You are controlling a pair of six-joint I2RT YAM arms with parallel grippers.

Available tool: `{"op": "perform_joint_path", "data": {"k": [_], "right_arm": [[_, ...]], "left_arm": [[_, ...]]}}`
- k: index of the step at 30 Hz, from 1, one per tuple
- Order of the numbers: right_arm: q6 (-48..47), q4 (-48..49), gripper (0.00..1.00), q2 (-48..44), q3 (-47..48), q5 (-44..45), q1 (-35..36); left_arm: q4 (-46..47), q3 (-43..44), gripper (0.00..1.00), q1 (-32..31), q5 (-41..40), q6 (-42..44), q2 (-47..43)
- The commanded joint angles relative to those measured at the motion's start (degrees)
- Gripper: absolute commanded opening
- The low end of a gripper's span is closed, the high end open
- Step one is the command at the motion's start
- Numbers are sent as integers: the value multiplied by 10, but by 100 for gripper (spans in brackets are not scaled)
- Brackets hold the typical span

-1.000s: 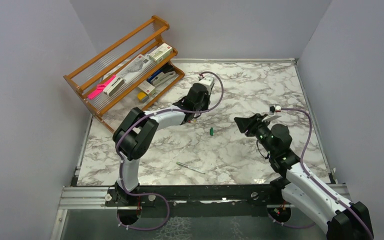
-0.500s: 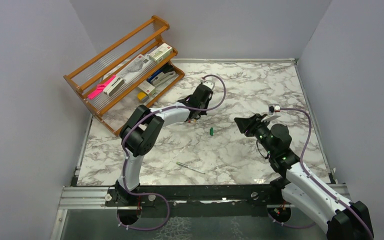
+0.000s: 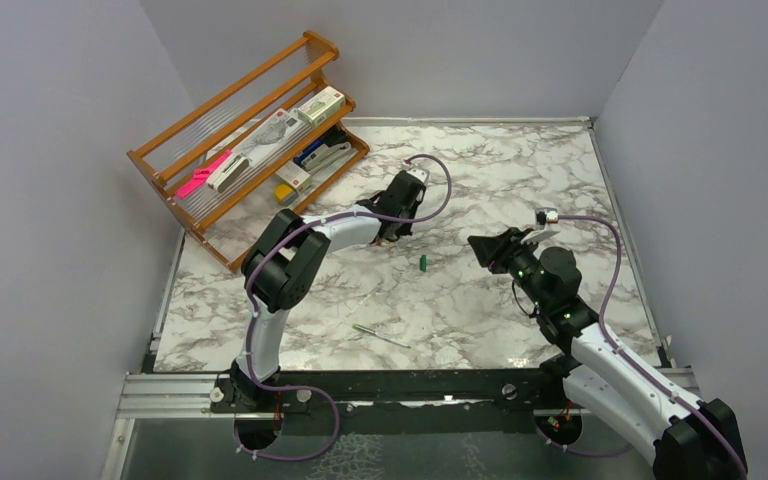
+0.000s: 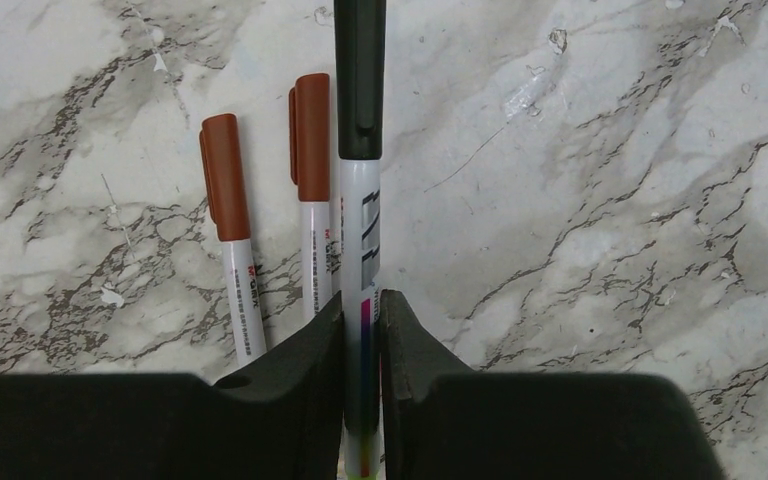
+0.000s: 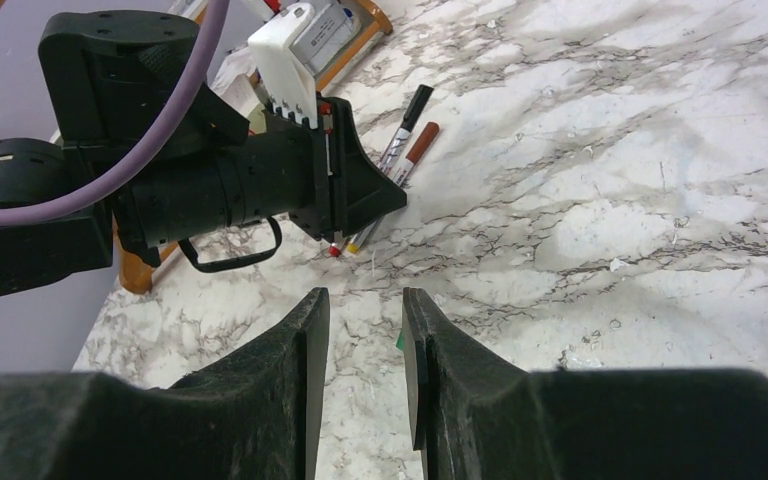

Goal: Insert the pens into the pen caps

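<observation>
Pens (image 4: 312, 230) on marble tabletop (image 3: 500, 160), grey walls (image 3: 410, 50)

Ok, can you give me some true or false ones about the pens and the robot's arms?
1. The left jaws hold a black-capped pen. True.
2. Two brown-capped pens lie beside it. True.
3. The right jaws hold the green cap. False: they are open and empty, and the cap sits on the marble table.
4. The pink marker lies on the table. False: it is in the wooden rack.
</observation>
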Motion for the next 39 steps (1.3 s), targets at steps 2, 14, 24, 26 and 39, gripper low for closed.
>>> {"op": "perform_joint_path", "data": {"k": [2,14,24,26,39], "right_arm": [[-7,3,32,-2,-1,-6,0],[-5,4,32,-7,-5,-22,-1],[-158,-41,38,54,34,-148,5],[-171,-43,34,70,35,-176,7],[-253,-55,47,230,87,-84,268]], "left_arm": [[-5,16,20,-4,32,-1,12],[-3,5,24,-5,30,-6,-7],[45,-30,34,-4,21,6,-112],[71,-46,34,-5,31,13,-138],[241,-253,47,112,115,-143,-274]]}}
